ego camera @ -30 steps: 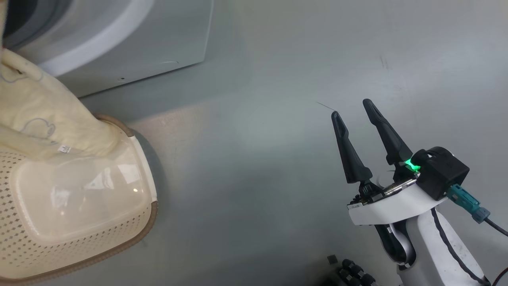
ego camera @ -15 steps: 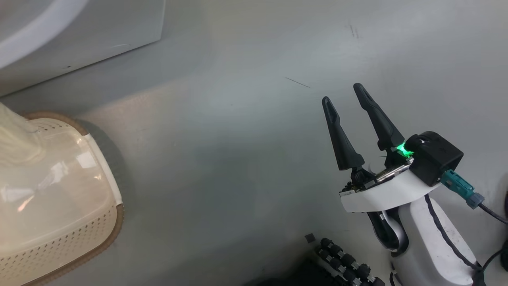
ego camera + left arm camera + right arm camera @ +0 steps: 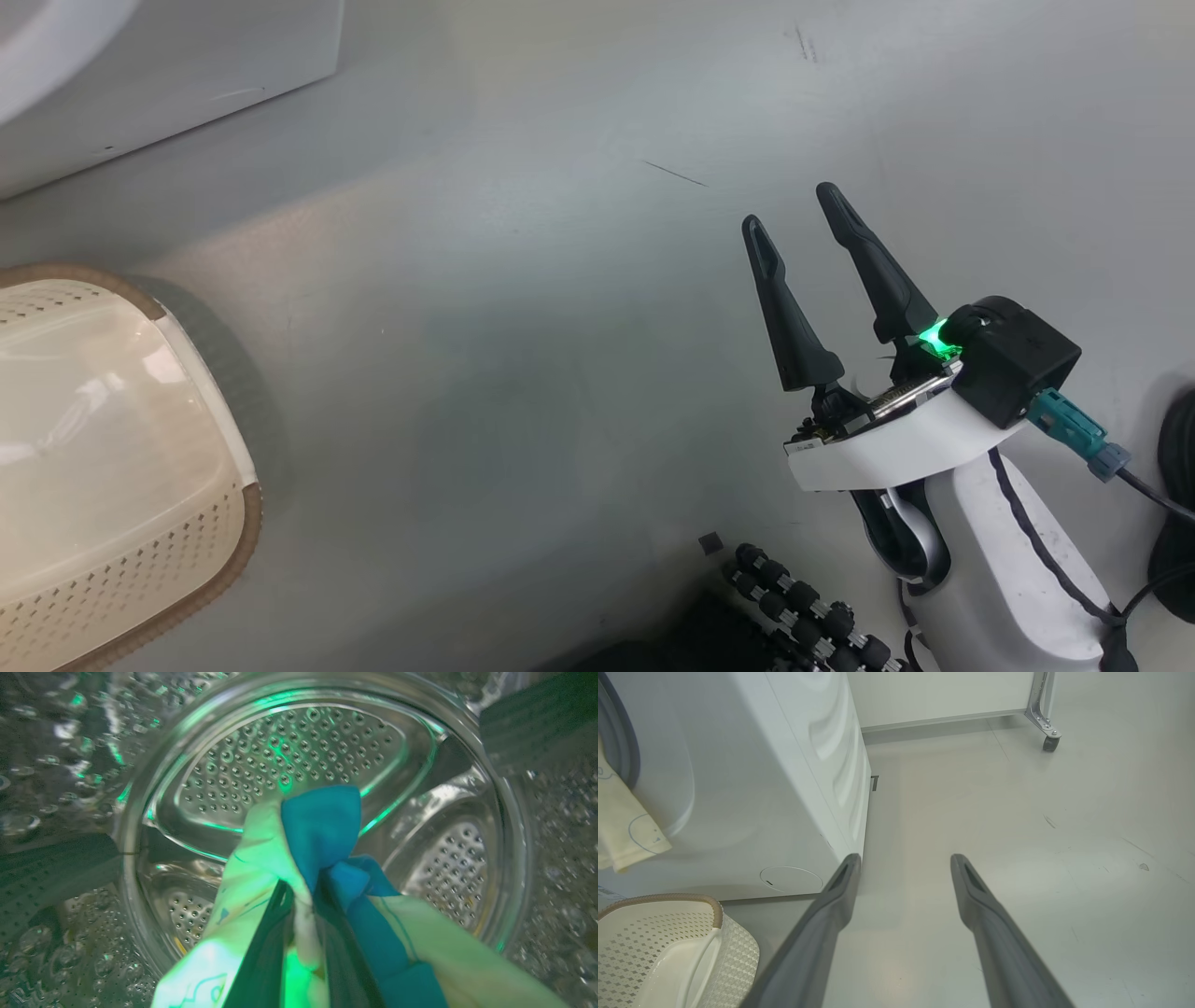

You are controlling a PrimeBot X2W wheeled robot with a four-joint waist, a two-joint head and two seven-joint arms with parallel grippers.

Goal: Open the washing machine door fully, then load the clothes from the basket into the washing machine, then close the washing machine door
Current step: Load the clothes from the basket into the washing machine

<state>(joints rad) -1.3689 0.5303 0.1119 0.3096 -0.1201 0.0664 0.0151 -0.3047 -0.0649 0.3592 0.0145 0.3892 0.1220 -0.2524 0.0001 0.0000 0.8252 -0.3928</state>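
Observation:
In the left wrist view my left gripper is shut on the clothes, a cream garment with blue patches. It holds them inside the washing machine's perforated steel drum. Part of the cream clothes hangs from the grey gasket down the washing machine's white front. The cream perforated basket stands on the floor below it, and the right wrist view also shows the basket. My right gripper hovers open over bare floor to the basket's right, with nothing between its fingers. The washing machine door is out of view.
Grey floor stretches between the basket and my right arm. My base's black rollers and a dark cable lie at the lower right. A metal frame leg with a caster stands by the far wall.
The head camera has swung, so basket and washer slid leftward in its picture. The cream garment that rose from the basket has left that view. My right gripper stays open.

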